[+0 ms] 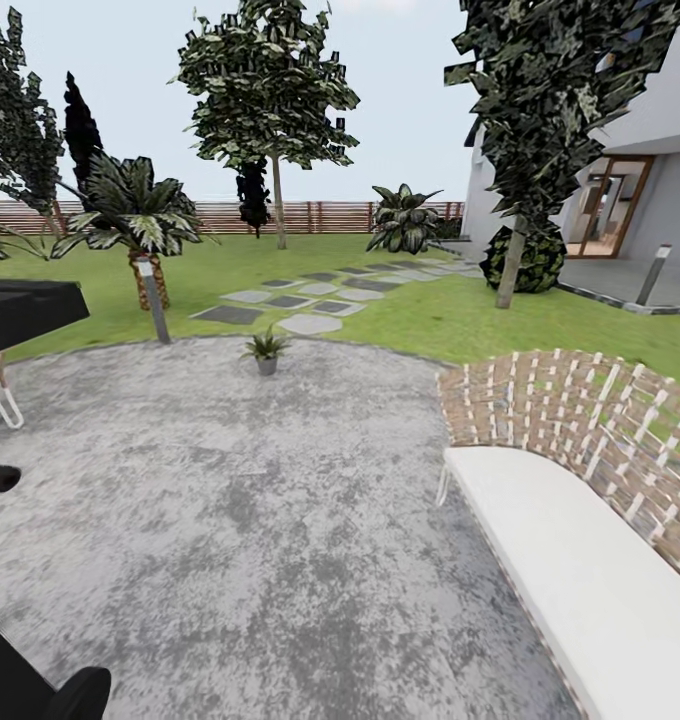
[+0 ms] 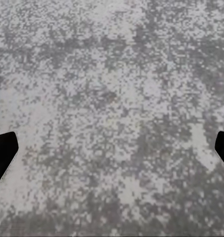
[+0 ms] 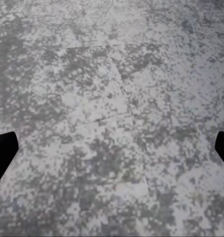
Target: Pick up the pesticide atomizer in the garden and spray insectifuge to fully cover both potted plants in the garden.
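i stand on the round grey stone patio (image 1: pixel 240 520), lawn (image 1: pixel 460 320) and slat fence (image 1: pixel 310 215) beyond. one potted plant (image 1: pixel 266 350) sits at the patio's far edge, near a grey bollard (image 1: pixel 156 300). a wicker chair (image 1: pixel 590 480) is at my right. my wrist views add speckled stone under both grippers — left gripper (image 2: pixel 112 153) and right gripper (image 3: pixel 112 153) spread wide, empty.

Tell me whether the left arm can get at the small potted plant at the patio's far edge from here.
Probably not. The potted plant stands across the stone patio, well away from the robot, while the left pincer hangs open over bare paving. Nothing blocks the way, so driving closer should do it.
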